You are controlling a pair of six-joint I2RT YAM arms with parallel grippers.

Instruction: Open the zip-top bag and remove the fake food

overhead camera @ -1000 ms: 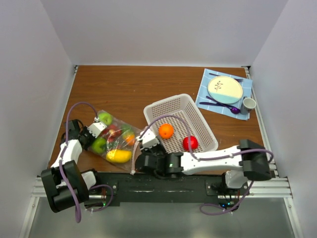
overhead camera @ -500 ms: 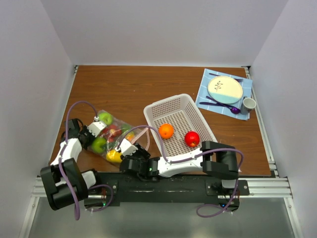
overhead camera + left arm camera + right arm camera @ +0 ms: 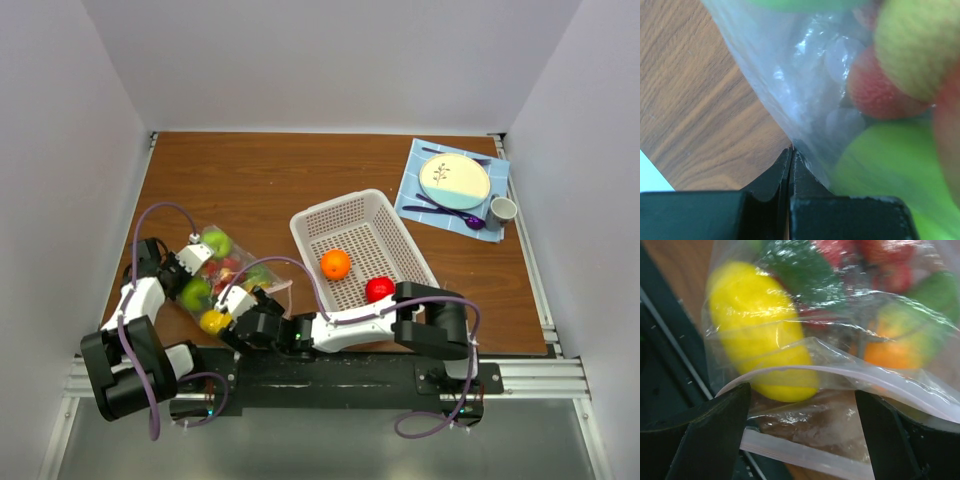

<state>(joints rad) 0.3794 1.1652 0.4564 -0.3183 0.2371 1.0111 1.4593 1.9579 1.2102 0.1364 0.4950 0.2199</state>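
Note:
The zip-top bag (image 3: pixel 228 277) lies at the near left of the table with fake food inside: green apples, red pieces, a yellow lemon (image 3: pixel 213 321). My left gripper (image 3: pixel 193 256) is shut on the bag's left edge; its wrist view shows the jaws (image 3: pixel 790 152) pinching clear plastic (image 3: pixel 805 75) beside a green apple (image 3: pixel 890 170). My right gripper (image 3: pixel 236 303) is open at the bag's near end. In the right wrist view the gripper (image 3: pixel 802 410) straddles the parted pink zip strips, with the lemon (image 3: pixel 760 330) and an orange (image 3: pixel 890 352) just behind them.
A white perforated basket (image 3: pixel 400 232) stands right of the bag and holds an orange (image 3: pixel 335 264) and a red apple (image 3: pixel 379 289). At the back right, a plate (image 3: pixel 454 179), cutlery and a cup (image 3: pixel 503 210) sit on a blue cloth.
My right arm has swung left from the basket's near corner to the bag's near end, and its jaws have spread wide. The left gripper has kept its grip.

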